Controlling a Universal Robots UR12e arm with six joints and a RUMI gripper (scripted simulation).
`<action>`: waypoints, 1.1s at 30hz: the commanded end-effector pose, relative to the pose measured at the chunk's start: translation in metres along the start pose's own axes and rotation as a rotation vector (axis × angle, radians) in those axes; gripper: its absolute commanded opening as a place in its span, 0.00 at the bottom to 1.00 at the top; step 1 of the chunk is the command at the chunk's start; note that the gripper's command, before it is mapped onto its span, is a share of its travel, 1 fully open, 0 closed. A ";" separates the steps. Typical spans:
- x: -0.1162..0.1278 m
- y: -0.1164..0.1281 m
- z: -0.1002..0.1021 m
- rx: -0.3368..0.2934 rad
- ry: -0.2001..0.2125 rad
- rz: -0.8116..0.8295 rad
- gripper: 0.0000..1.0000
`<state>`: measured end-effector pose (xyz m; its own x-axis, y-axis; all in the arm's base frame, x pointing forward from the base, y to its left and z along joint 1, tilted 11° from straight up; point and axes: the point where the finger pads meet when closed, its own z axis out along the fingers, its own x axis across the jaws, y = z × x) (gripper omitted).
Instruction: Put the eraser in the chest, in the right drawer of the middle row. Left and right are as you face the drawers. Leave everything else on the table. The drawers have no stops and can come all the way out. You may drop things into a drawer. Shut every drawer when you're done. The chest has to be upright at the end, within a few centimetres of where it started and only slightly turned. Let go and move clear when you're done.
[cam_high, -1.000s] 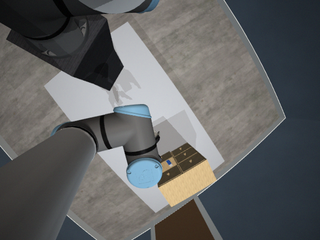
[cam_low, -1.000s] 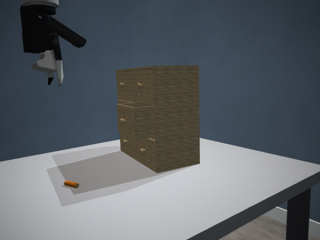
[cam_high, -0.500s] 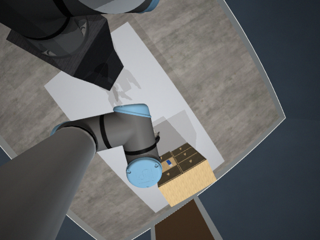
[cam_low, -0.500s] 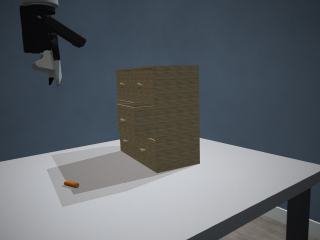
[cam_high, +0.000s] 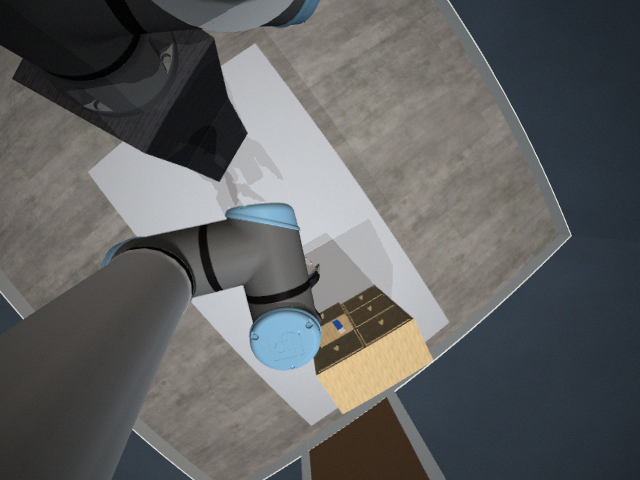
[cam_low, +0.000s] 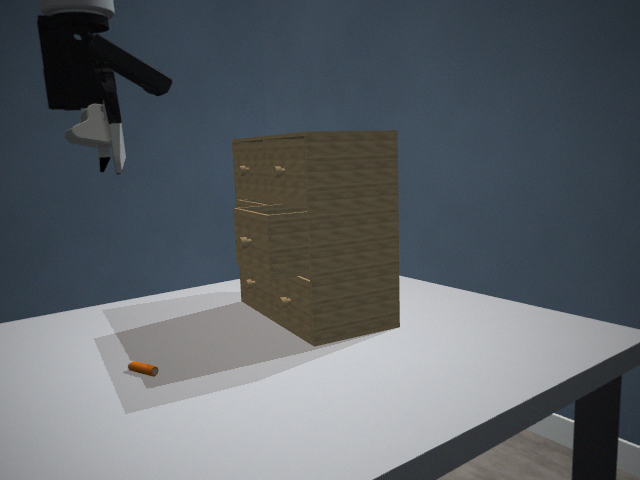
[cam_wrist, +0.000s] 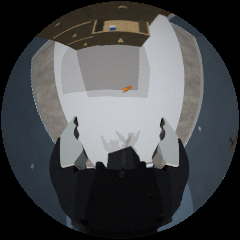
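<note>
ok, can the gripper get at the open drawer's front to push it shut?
Probably yes. The gripper is open, empty and high in front of the chest, with free air between it and the drawer. The orange cylinder lies on the table, well below that path.
</note>
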<state>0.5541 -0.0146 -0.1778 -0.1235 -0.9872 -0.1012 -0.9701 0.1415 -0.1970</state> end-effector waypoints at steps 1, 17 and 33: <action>0.000 -0.004 0.004 0.044 0.000 0.000 1.00; -0.001 -0.021 0.023 0.268 0.000 -0.001 1.00; 0.000 -0.048 0.057 0.597 0.000 0.000 1.00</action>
<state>0.5989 -0.0157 -0.2141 -0.1199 -0.9876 -0.1016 -0.7808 0.1570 -0.6048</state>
